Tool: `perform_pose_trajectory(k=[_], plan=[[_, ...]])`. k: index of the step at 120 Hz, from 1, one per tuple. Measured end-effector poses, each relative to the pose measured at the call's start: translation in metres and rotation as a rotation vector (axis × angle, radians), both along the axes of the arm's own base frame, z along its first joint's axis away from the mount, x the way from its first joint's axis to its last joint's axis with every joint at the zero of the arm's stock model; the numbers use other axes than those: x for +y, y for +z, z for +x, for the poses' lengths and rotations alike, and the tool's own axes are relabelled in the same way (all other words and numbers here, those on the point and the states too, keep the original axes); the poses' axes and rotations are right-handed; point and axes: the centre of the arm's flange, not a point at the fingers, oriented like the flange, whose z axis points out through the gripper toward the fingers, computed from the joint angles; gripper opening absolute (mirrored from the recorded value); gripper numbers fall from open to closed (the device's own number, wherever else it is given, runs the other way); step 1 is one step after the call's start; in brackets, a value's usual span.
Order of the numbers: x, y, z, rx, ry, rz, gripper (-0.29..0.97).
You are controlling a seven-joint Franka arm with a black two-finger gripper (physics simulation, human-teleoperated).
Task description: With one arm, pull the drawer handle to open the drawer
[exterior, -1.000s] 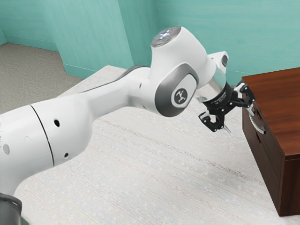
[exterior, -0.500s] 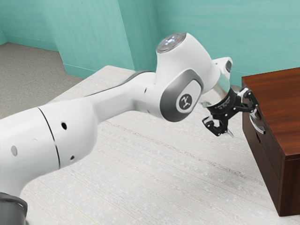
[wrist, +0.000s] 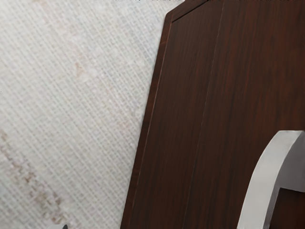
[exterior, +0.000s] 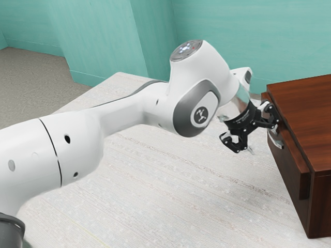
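the gripper (exterior: 254, 129) is black. just beside it the handle (exterior: 275, 139) is pale silver-grey, set on a drawer (exterior: 289, 163) of dark reddish-brown wood with fine straight grain. the cabinet (exterior: 310, 103) beyond it has the same brown. behind the gripper, the arm (exterior: 119, 124) is glossy white with grey joint panels. below it the table (exterior: 170, 196) is off-white with a woven look and faint tan streaks. the wall (exterior: 289, 36) past the gripper is teal.
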Motion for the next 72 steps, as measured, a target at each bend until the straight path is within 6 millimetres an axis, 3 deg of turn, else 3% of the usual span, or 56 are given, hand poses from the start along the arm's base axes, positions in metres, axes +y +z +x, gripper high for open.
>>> perform_pose_trajectory(k=[72], plan=[[0.021,0.002,-0.024,0.015,0.030,-0.001,0.43]])
